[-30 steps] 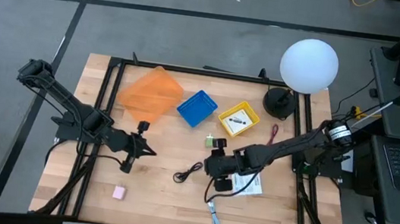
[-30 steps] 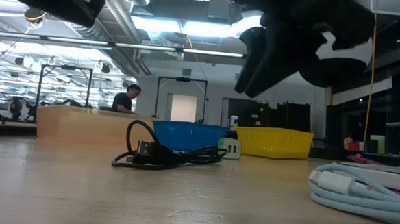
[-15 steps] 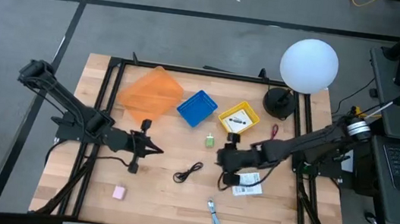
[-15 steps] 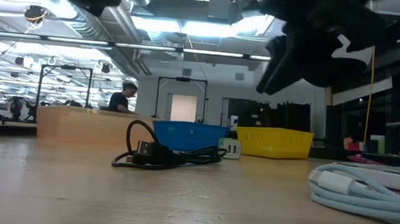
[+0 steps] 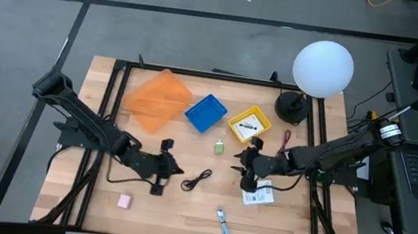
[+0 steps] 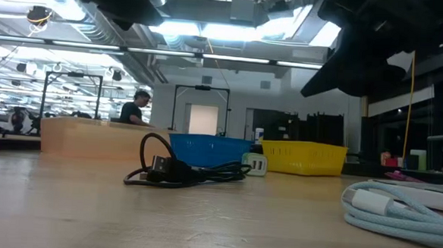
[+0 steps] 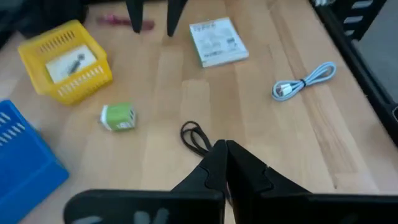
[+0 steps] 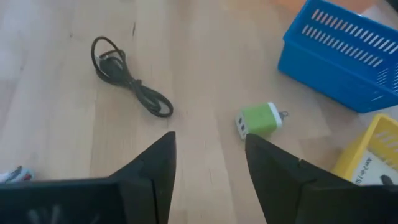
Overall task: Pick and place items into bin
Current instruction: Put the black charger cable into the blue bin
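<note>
While its two dark fingers (image 7: 239, 168) are pressed together with nothing between them, the left hand (image 5: 173, 168) hangs over the middle of the wooden bench (image 5: 173, 216), and the black coiled cable (image 5: 198, 180) lies just beside its tip at about three o'clock in the high view. The right hand (image 5: 245, 163) hovers further toward three o'clock, its fingers (image 8: 155, 163) spread apart and empty. The green-and-white charger plug (image 5: 220, 146) lies on the wood near it at about ten o'clock, and the white printed packet (image 5: 260, 194) lies flat just beside it at about five o'clock. At about twelve o'clock from the right hand stands the yellow bin (image 5: 249, 123) with a small dark object inside, touching or nearly touching the blue bin (image 5: 205, 113) at its nine o'clock side, and the orange bin (image 5: 157, 99) sits beyond that, further toward nine o'clock. A pale blue cable (image 5: 224, 223) lies near the bench's six o'clock edge, well apart from both hands. The pink block (image 5: 124, 201) rests at about seven o'clock from the left hand. A red cord (image 5: 286, 137) lies by the three o'clock rail near the black base of a white globe lamp (image 5: 323, 68). In the low view a person (image 6: 137, 108) stands far behind the bench.
</note>
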